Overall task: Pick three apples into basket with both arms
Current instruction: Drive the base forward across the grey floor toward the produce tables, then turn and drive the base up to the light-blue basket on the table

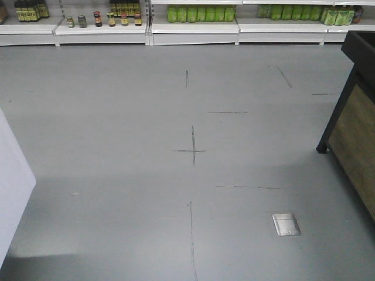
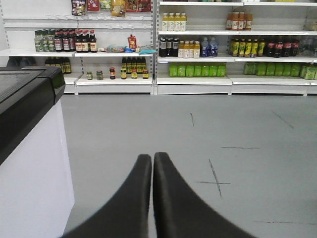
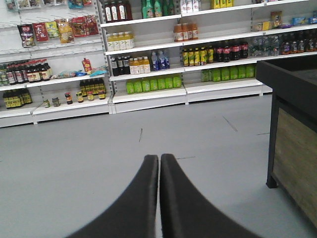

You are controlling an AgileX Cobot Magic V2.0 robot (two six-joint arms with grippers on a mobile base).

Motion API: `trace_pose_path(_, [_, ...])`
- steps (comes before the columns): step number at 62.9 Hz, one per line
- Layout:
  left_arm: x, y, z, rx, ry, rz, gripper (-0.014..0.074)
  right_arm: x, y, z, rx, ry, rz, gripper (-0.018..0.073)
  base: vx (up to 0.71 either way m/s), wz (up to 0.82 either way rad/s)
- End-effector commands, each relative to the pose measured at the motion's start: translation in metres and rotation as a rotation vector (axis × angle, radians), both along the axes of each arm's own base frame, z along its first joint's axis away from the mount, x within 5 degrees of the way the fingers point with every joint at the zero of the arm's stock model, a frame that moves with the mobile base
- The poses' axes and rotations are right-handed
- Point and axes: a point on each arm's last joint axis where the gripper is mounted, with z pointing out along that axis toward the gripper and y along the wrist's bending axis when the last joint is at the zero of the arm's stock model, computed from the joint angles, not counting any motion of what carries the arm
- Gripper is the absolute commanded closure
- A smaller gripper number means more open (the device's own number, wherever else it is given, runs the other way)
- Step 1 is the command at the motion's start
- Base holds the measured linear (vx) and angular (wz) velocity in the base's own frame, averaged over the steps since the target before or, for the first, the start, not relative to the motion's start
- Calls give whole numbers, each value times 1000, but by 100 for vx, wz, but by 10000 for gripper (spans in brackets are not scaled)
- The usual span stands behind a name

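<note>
The apples and the basket are out of view in all three views. My left gripper [image 2: 152, 156] is shut, its two black fingers pressed together with nothing between them, held above the grey floor. My right gripper [image 3: 159, 158] is likewise shut and holds nothing, pointing over the floor toward the store shelves. Neither arm appears in the front view.
A white cabinet with a black top [image 2: 29, 148] stands close on the left. A dark-framed wooden stand [image 3: 292, 144] is on the right. Shelves of bottles and jars [image 2: 198, 54] line the far wall. A metal floor plate [image 1: 286, 224] lies in the grey floor.
</note>
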Motion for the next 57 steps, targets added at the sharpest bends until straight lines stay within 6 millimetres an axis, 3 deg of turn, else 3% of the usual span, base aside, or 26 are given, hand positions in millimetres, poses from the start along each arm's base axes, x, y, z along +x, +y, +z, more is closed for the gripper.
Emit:
trace_pose_path(1, [-1, -1, 7, -12, -88, -8, 603, -1, 0, 3, -18, -76, -4, 564, 19, -15])
trace_pose_path(32, [-1, -1, 7, -12, -88, -8, 603, -1, 0, 3, -18, -76, -4, 564, 16, -23])
trace_pose_path(57, [-1, -1, 7, -12, -88, -8, 603, -1, 0, 3, -18, -76, -4, 564, 13, -43])
